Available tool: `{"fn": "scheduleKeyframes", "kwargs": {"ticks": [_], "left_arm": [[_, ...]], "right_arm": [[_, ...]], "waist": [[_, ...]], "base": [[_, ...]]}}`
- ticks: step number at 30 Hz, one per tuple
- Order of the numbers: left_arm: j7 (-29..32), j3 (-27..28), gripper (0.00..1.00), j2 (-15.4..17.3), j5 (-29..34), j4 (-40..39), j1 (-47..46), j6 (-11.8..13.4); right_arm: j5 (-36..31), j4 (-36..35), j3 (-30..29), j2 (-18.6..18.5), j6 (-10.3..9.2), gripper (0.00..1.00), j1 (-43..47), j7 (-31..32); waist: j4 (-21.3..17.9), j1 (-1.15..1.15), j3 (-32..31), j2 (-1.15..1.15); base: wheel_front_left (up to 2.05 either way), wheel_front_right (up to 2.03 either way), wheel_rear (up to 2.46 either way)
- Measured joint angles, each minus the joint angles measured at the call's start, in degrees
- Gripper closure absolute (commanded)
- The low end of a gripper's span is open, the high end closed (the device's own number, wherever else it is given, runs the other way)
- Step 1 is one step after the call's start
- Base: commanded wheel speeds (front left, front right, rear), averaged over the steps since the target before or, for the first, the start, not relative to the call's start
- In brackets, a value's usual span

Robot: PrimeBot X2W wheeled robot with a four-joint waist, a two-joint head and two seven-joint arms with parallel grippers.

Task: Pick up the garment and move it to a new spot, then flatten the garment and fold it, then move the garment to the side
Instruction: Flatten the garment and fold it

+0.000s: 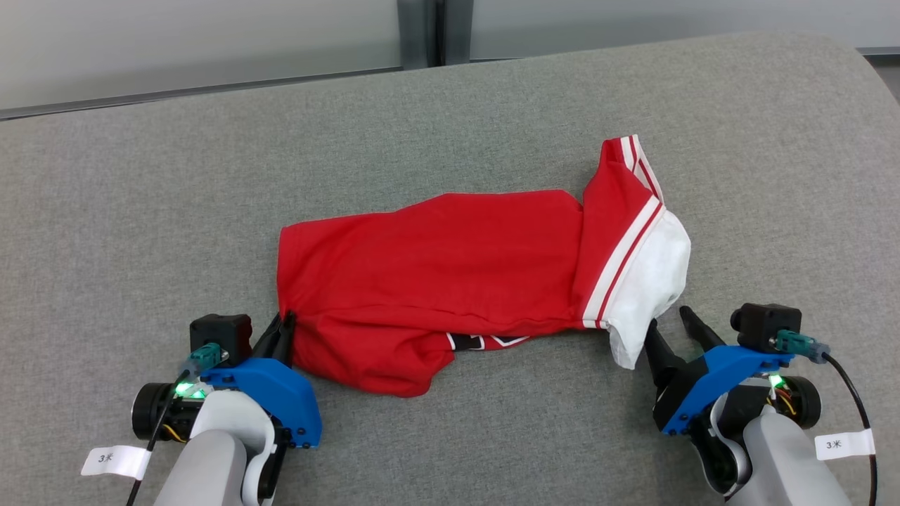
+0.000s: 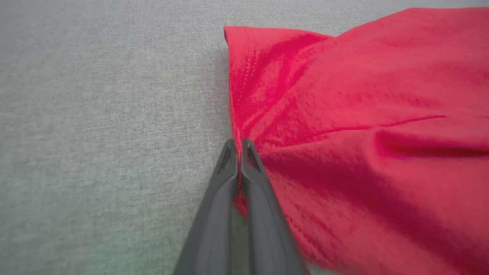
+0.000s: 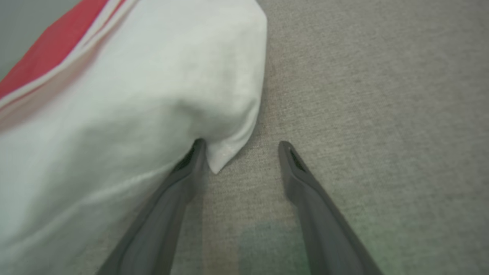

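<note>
The garment (image 1: 450, 274) is a red shirt with white sleeve ends and red-white stripes, lying crumpled across the middle of the grey surface. My left gripper (image 1: 285, 330) is shut on the garment's near left corner; in the left wrist view its fingers (image 2: 240, 147) pinch the red cloth (image 2: 363, 133) at its edge. My right gripper (image 1: 668, 323) stands open at the white sleeve's lower tip. In the right wrist view its left finger (image 3: 196, 151) touches the white cloth (image 3: 133, 114), while the other finger lies on bare surface, and the right gripper (image 3: 240, 147) holds nothing.
The grey fabric-covered surface (image 1: 140, 211) stretches wide around the garment, with a curved far edge. Behind it runs a pale wall with a dark vertical post (image 1: 432, 31).
</note>
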Motion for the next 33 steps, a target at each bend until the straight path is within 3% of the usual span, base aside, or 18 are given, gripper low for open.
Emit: {"fn": "scheduleKeyframes", "kwargs": {"ticks": [4, 6, 8, 9, 14, 20, 28, 33], "left_arm": [[0.4, -0.1, 1.0, 0.4, -0.1, -0.7, 0.0, 0.0], [0.5, -0.1, 1.0, 0.6, -0.4, -0.9, 0.0, 0.0], [0.5, -0.1, 1.0, 0.8, -0.5, -1.1, 0.1, 0.0], [0.5, -0.1, 1.0, 0.9, -0.5, -1.2, 0.1, 0.1], [0.4, -0.2, 1.0, 1.2, -0.7, -2.0, 0.7, 0.5], [-0.1, -0.1, 1.0, 1.4, -1.4, -3.5, 2.0, 0.9], [-2.1, 0.4, 1.0, 1.4, -3.0, -7.8, 4.5, 1.0], [-4.1, 2.0, 1.0, 0.3, -6.9, -14.0, 5.9, -0.2]], "right_arm": [[-0.8, 3.5, 0.7, -0.1, 0.0, 0.0, -1.5, -1.1], [-1.1, 4.9, 1.1, -0.1, 0.0, 0.15, -2.3, -1.6], [-1.6, 5.7, 1.5, -0.1, 0.0, 0.66, -2.6, -2.4], [-1.4, 6.0, 1.8, -0.1, -0.01, 1.0, -2.8, -2.9], [-1.3, 5.4, 3.3, 0.0, 0.0, 1.0, -2.5, -6.4], [-3.1, -0.7, 1.2, 0.1, 0.0, 1.0, 0.1, -9.5], [-4.3, -16.2, -2.7, 0.1, 0.0, 1.0, 6.6, -7.3], [0.6, -27.7, -3.7, 0.1, 0.0, 1.0, 9.7, -3.4]], "waist": [[-0.2, 0.0, 0.1, 0.0], [-0.3, -0.01, 0.0, 0.0], [-0.5, -0.01, -0.1, 0.0], [-0.6, 0.0, -0.2, 0.0], [-1.1, 0.0, -0.7, 0.0], [-1.7, 0.0, -1.9, 0.0], [-1.7, -0.01, -4.1, 0.0], [-0.9, -0.01, -5.3, 0.0]], "base": [[0.0, 0.0, 0.0], [0.0, 0.0, 0.0], [0.0, 0.0, 0.0], [0.0, 0.0, 0.0], [0.0, 0.0, 0.0], [0.0, 0.0, 0.0], [0.0, 0.0, 0.0], [0.0, 0.0, 0.0]]}}
